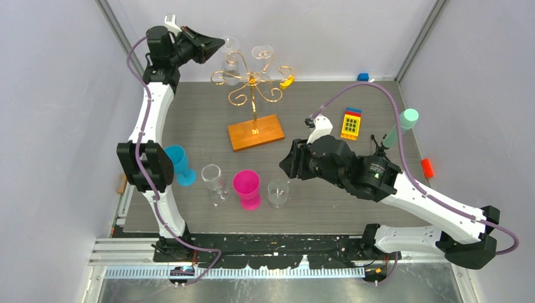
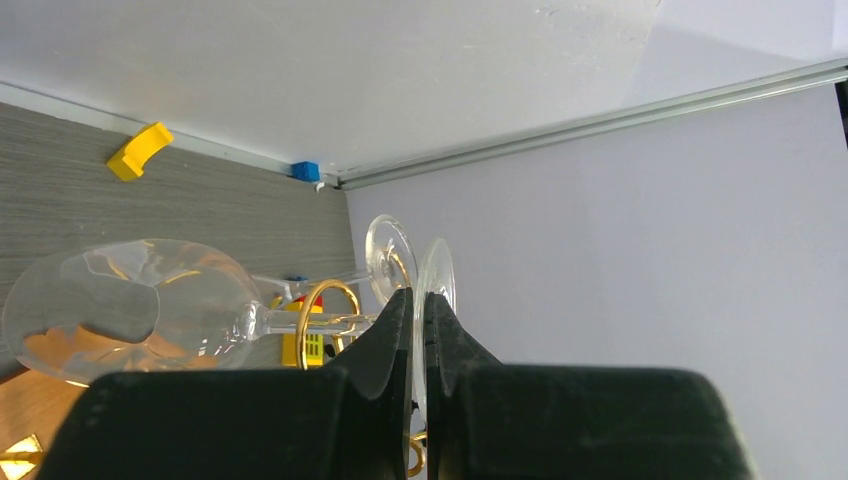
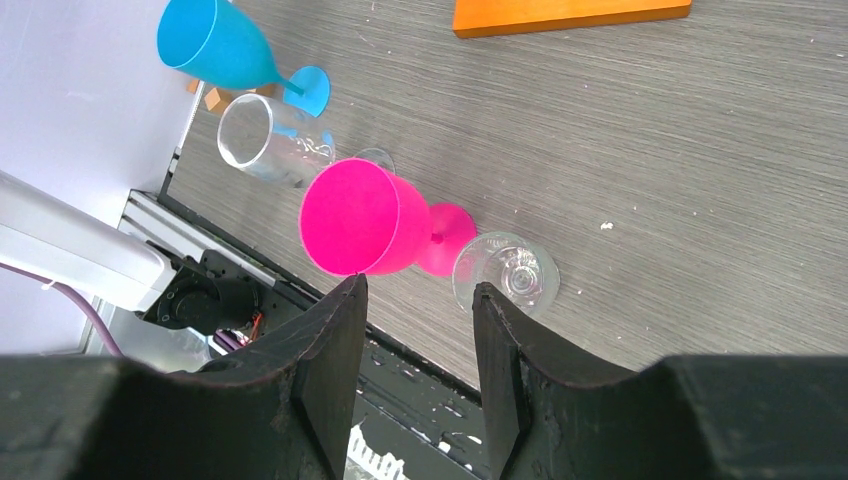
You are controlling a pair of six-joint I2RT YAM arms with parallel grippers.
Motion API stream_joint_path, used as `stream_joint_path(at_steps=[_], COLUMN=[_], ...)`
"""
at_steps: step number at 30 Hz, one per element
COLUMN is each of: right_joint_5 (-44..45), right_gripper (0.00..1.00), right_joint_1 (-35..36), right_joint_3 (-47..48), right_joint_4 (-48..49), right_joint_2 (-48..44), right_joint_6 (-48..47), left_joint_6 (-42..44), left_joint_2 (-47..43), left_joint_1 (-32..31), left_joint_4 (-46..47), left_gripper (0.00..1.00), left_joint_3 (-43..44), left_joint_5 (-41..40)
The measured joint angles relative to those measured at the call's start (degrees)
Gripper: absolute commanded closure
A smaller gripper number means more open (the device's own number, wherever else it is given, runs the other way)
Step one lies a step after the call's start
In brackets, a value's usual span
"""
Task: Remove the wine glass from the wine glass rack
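Note:
The wine glass rack point(image 1: 252, 85) is a gold wire tree on an orange-brown wooden base point(image 1: 255, 131) at the back of the table. Two clear wine glasses hang on it, one at the left point(image 1: 231, 60) and one at the right point(image 1: 262, 53). My left gripper point(image 1: 217, 44) is up at the rack's left side. In the left wrist view it point(image 2: 420, 295) is shut on the thin foot disc point(image 2: 438, 272) of the left wine glass, whose bowl point(image 2: 130, 310) lies to the left, its stem through a gold loop point(image 2: 325, 300). My right gripper point(image 1: 285, 161) point(image 3: 420, 290) is open and empty above the table's front.
Near the front edge stand a blue goblet point(image 1: 176, 163), a clear glass point(image 1: 213, 181), a pink goblet point(image 1: 247, 188) and a short clear glass point(image 1: 277, 192). At the right are a yellow toy block point(image 1: 351, 124), a mint-green cylinder point(image 1: 404, 123) and a red piece point(image 1: 428, 167).

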Motion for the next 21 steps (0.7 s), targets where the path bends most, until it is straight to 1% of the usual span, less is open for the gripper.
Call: stream_joint_path(at_steps=[3,8,16,21], right_joint_5=[0.00,0.02,0.00,-0.02], right_gripper=[0.51,0.51,0.51,0.51], right_joint_1=[0.00,0.00,0.00,0.00], right_joint_3=[-0.04,-0.31,-0.52,-0.52], right_joint_4=[0.02,0.02,0.00,0.02], right_joint_2=[0.00,0.00,0.00,0.00], right_joint_6=[0.00,0.00,0.00,0.00], left_joint_6=[0.00,0.72,1.11,2.73], left_joint_2=[0.46,2.45,2.49,1.03], left_joint_1=[-0.37,-1.25,-2.62,-2.75], left_joint_4=[0.50,0.52,0.48,-0.44], left_gripper=[1.00,1.00,1.00,1.00], left_joint_3=[0.74,4.35,4.35,1.51], left_joint_5=[0.61,2.38,5.14,6.21])
